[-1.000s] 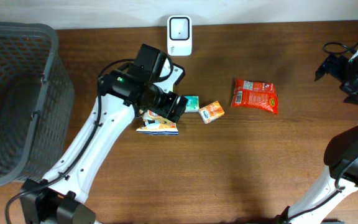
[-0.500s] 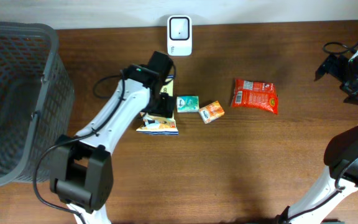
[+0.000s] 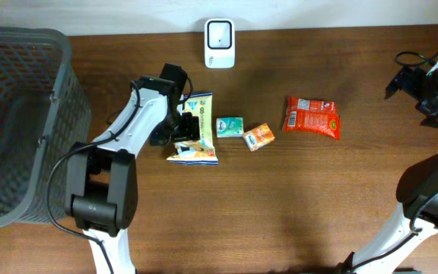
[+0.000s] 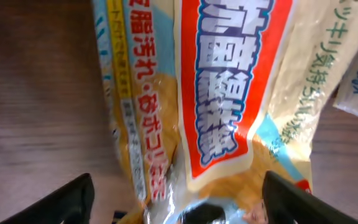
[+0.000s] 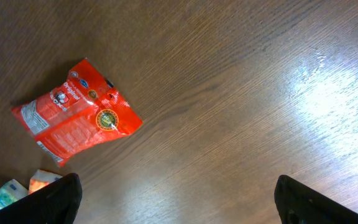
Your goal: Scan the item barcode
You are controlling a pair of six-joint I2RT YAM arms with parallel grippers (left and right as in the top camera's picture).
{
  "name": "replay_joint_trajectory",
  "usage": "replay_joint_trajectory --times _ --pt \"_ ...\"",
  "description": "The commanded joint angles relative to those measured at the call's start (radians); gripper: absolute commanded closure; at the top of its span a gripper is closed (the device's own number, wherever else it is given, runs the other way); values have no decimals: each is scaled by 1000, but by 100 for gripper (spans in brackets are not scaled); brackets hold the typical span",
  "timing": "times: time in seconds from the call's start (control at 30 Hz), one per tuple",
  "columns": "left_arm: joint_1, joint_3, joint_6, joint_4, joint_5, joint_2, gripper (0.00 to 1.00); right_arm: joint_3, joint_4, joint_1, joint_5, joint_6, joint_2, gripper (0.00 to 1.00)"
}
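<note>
Yellowish red-labelled pouch [image 4: 229,93] is just lying flat on the wooden table [image 4: 36,93], and the left gripper [image 4: 176,200] sits right over it, jaws spread wide either side.

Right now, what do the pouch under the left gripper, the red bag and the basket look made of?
Pouch: glossy printed plastic film, going by the sheen and soft creases.
Red bag: thin film too, semi-gloss and wrinkled; foil-lined or not, can't tell.
Basket: dark grey open mesh, matte, likely moulded plastic, possibly coated wire.
</note>
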Motion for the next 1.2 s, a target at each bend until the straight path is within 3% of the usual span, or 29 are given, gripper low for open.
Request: replay_joint_trajectory --times 0.0,0.13,0.2,0.23,0.3,0.43,0.57,0.9,1.17 --pt "0 14 -1 25 17 54 22 1 -3 1 -6 8 -4 1" --pt "0 14 51 67 13 78 32 1 -3 1 -6 8 -4 2" --pt "0 14 51 66 -17 78 44 1 -3 1 -6 8 -4 2" --pt "0 14 51 64 -45 78 55 1 -3 1 -6 8 -4 2" --pt "1 15 51 57 -85 77 59 1 -3 1 -6 8 -4 1" --pt "3 38 52 23 -126 77 82 1 -3 1 -6 8 -4 2" --pt "3 108 51 -44 -163 77 100 1 -3 1 -6 8 -4 2" --pt "3 304 51 -258 -477 77 100 1 -3 1 -6 8 -4 2" --pt "2 354 39 -322 -780 77 100 1 -3 1 -6 8 -4 2"
